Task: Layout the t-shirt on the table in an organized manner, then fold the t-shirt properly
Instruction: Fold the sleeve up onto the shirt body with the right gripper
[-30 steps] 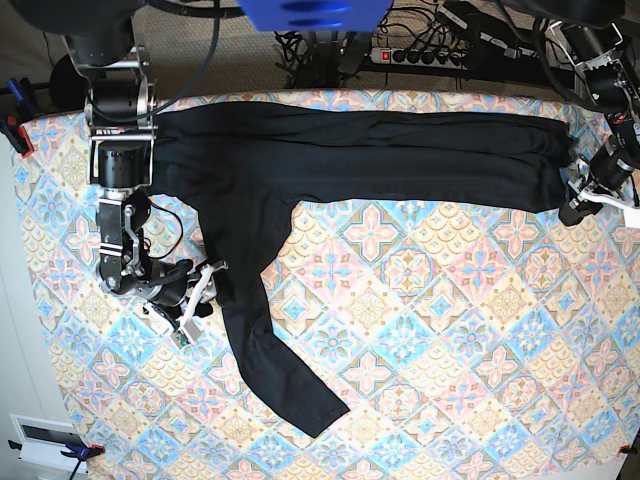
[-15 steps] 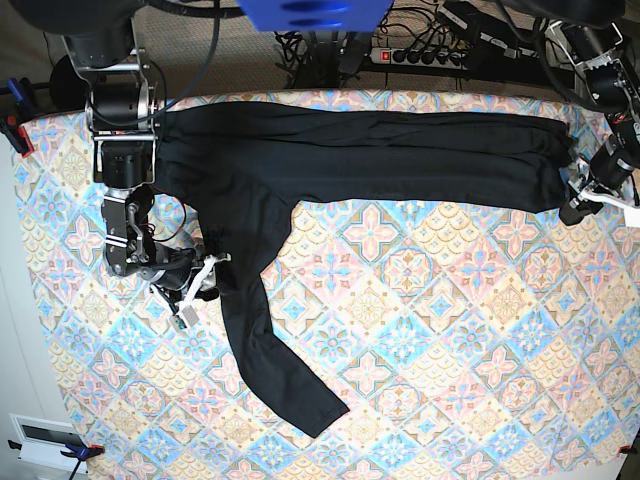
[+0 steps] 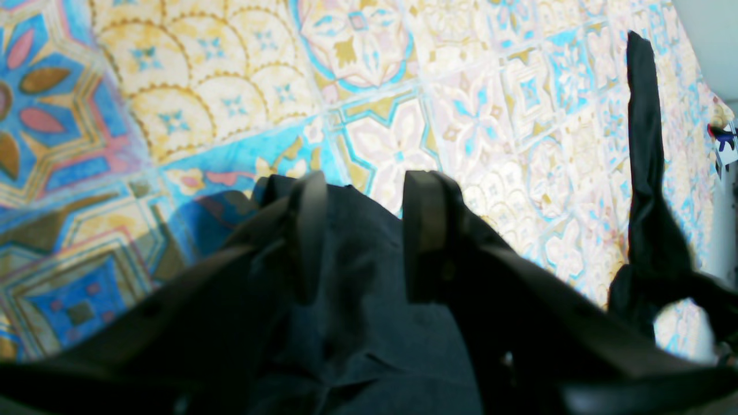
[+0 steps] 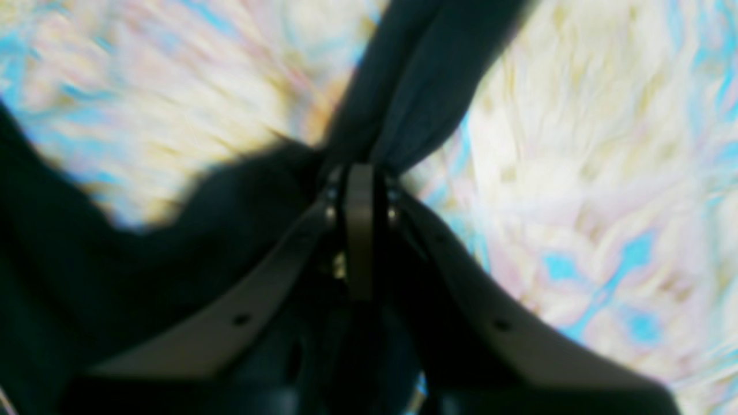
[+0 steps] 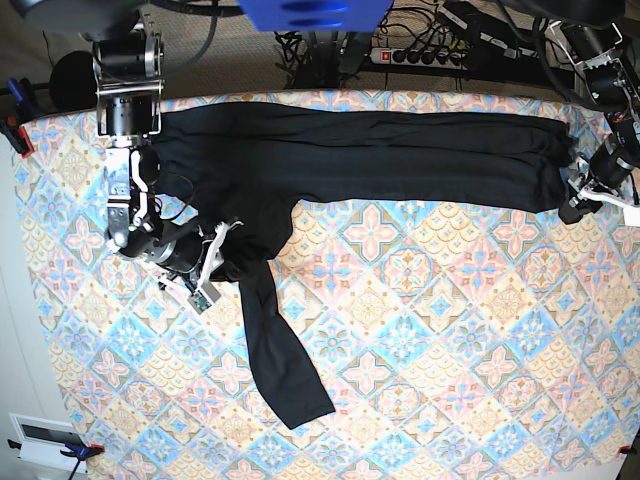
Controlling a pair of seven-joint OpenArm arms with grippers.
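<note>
Your black t-shirt (image 5: 350, 150) lies stretched across the upper part of the base view, a long band of dark fabric running from the upper left almost to the right edge of the table (image 5: 450, 330). One long sleeve (image 5: 278, 350) hangs off that band and trails down toward the lower centre-left of the frame, ending on the patterned cloth.

Your right gripper (image 5: 222, 252) sits at the left of the base view, just where the sleeve meets the body of the shirt. In the right wrist view its jaws are pressed fully together, with a gathered fold of the t-shirt (image 4: 415, 80) pinched at their tips and fanning upward out of the frame. That picture is blurred, so you cannot read finer detail of the fabric there.

Your left gripper (image 5: 585, 195) is at the far right of the base view, at the end of the dark band. In the left wrist view its two fingers (image 3: 424, 230) stand clearly apart, with black cloth (image 3: 357, 300) lying between and below them. You cannot tell from these pictures whether the fingers actually press on that cloth. The trailing sleeve (image 3: 643, 144) shows far off at the right of that view.
</note>
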